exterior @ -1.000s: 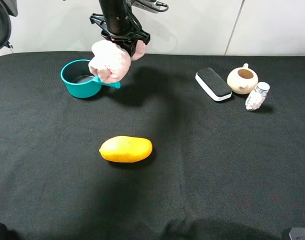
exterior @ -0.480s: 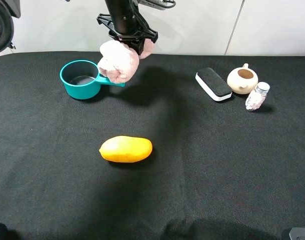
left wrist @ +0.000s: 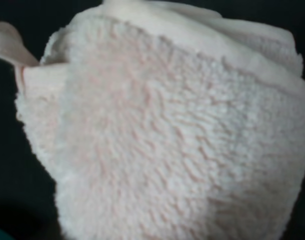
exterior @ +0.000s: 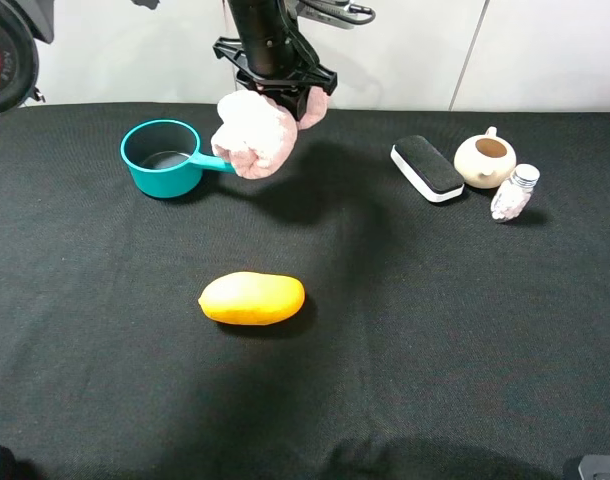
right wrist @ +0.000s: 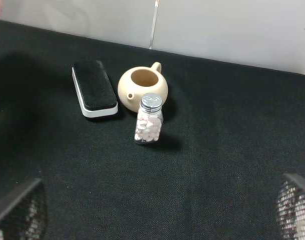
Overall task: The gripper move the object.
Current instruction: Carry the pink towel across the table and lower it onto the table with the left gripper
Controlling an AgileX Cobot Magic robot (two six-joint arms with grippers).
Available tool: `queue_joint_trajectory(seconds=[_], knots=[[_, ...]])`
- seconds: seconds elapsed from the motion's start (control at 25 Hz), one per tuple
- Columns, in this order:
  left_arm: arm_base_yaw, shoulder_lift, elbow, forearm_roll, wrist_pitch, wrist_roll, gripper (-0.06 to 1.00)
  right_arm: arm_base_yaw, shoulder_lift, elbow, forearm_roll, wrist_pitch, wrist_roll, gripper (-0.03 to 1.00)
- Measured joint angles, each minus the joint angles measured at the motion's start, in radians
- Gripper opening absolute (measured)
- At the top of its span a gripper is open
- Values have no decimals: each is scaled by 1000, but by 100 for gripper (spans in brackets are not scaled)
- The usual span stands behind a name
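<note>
In the upper middle of the high view, the left end effector (exterior: 276,88) was clamped on the object (exterior: 253,136), which hung above the counter (exterior: 405,330) over the handle of the teal pot (exterior: 160,181), so the soft plush could have slipped loose or snagged that handle.

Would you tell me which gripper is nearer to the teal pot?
Left. The left gripper, holding the pink plush, hangs by the handle of the teal pot; the right gripper is far off at the near right corner.
</note>
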Motion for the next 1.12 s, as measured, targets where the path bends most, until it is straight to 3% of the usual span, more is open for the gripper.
queue_joint_trajectory(seconds=[0.64,1.12], knots=[[-70,0,0,-12,32,6,55,0,0,0,0,0,0,69],[-78,0,0,-9,32,-19,55,0,0,0,0,0,0,69]])
